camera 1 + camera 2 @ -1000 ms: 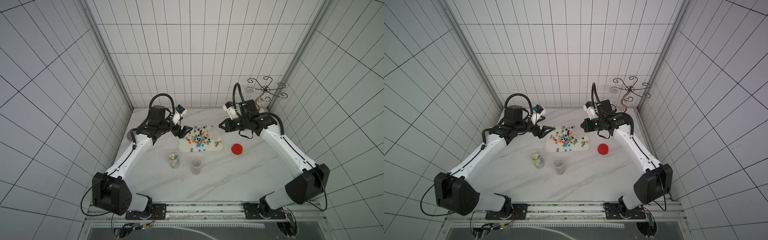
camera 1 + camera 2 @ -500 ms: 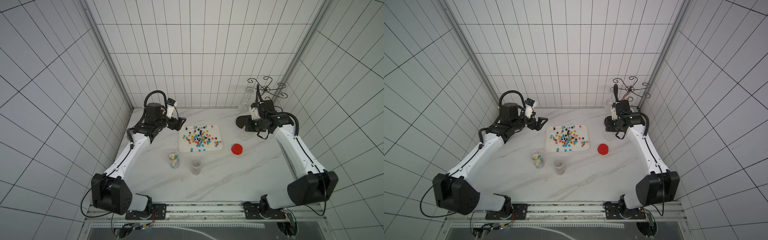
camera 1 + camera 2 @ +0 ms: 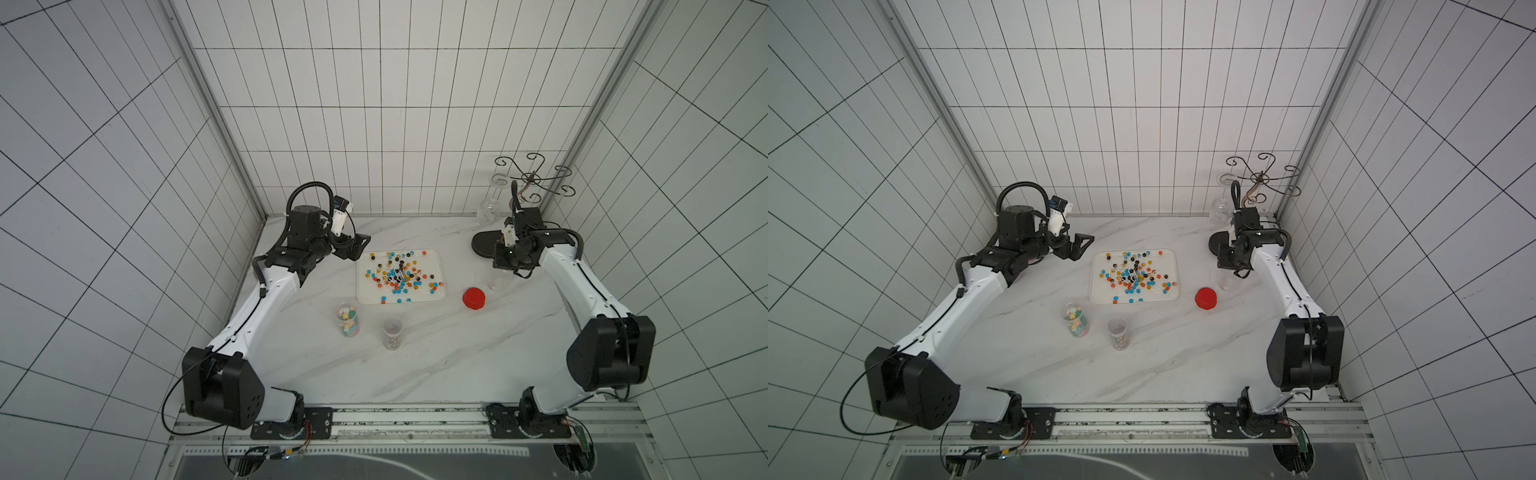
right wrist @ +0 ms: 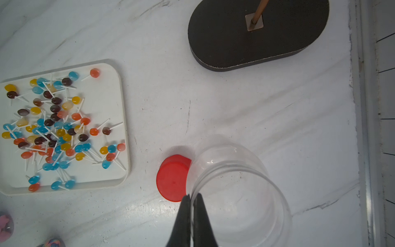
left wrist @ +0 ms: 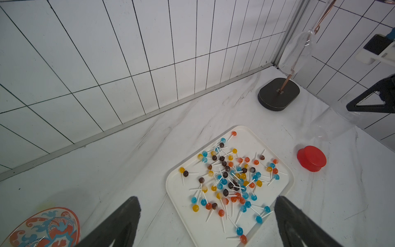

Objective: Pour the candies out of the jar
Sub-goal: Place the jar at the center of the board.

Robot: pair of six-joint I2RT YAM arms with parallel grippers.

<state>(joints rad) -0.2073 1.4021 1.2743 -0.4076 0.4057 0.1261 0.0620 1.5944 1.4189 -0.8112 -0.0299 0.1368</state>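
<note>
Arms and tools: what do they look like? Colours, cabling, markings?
Left arm and right arm: white links, black joint housings, black cable looping at each wrist. Left tool and right tool: black tapered fingers, triangular open frames. No markings readable.

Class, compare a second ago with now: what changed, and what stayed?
The right gripper, fingers shut on the rim of the empty jar, swung away from the tray to beside the red lid. The open left gripper drew back from the tray. The candies, tray, lid and two filled jars stayed.
</note>
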